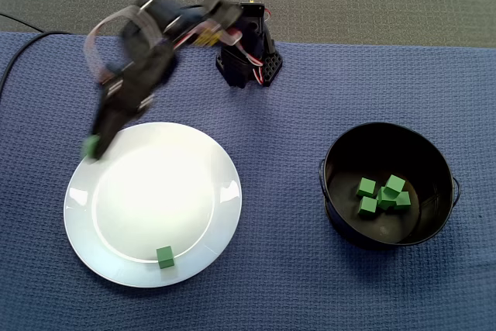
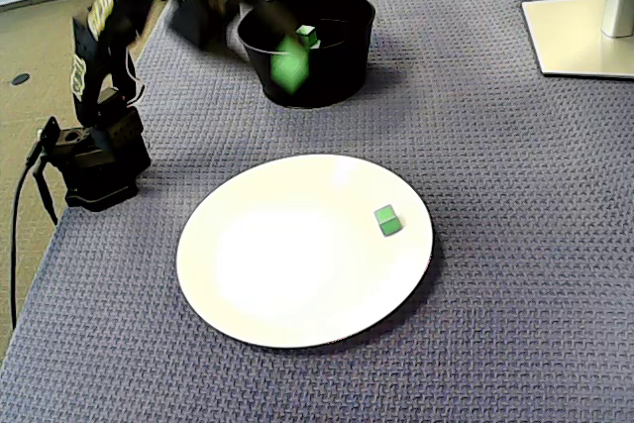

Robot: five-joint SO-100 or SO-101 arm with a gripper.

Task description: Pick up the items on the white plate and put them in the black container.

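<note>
Gripper (image 1: 96,142) clamped on a green cube (image 1: 91,147), white plate (image 1: 226,191) well below it; black container (image 1: 387,133) well off; hold the squeeze, release only once squarely over the opening.

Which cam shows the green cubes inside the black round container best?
A fixed view, looking straight down: the small green cubes lie clustered in plain sight on the floor of the black round container. In another fixed view the container wall hides most of them; only one cube shows.
</note>
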